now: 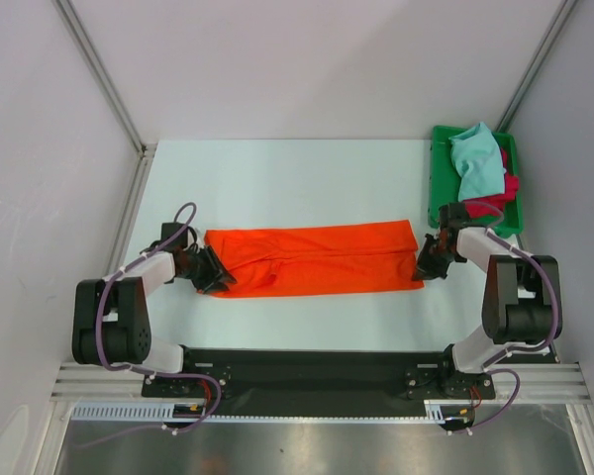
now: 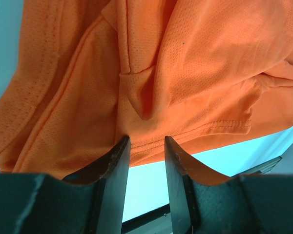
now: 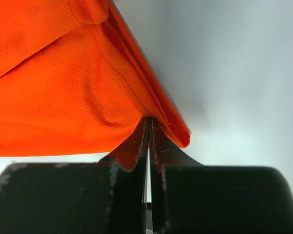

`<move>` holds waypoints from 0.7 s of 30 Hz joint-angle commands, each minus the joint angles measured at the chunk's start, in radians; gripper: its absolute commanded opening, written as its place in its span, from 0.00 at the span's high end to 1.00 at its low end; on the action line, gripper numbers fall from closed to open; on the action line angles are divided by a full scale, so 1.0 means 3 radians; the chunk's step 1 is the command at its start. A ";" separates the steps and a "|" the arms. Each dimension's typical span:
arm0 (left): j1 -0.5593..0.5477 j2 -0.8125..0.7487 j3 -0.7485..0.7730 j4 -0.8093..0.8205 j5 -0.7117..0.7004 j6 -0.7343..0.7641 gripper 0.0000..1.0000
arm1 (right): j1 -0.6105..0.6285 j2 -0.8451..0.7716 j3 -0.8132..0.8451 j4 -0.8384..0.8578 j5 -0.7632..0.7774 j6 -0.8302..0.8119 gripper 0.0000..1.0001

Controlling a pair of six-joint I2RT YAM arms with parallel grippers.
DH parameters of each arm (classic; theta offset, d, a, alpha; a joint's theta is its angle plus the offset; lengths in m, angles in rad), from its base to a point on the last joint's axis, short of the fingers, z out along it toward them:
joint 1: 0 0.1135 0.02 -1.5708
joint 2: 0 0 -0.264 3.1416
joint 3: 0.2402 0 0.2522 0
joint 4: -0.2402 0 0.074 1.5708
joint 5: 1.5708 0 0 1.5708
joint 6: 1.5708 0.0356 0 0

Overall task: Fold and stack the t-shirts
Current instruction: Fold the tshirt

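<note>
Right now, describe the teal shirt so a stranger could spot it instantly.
Find the green tray at the table's far right corner. The crumpled pale teal shirt lies on top there, over a red shirt, the only light blue-green cloth.
</note>
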 commanded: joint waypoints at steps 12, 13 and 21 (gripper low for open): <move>0.0027 -0.0924 0.0312 -0.0602 -0.0836 -0.0120 0.49 | 0.0069 -0.0541 0.0116 -0.0371 0.0083 0.0114 0.66; 0.0022 -0.0934 0.0343 -0.0664 -0.0872 -0.0130 0.47 | 0.0079 -0.0592 0.0228 -0.0392 0.0063 0.0083 0.58; 0.0303 -0.1189 -0.0168 -0.0512 -0.0832 -0.0528 0.41 | 0.0585 -0.0746 0.0618 -0.0474 -0.0177 -0.0101 0.46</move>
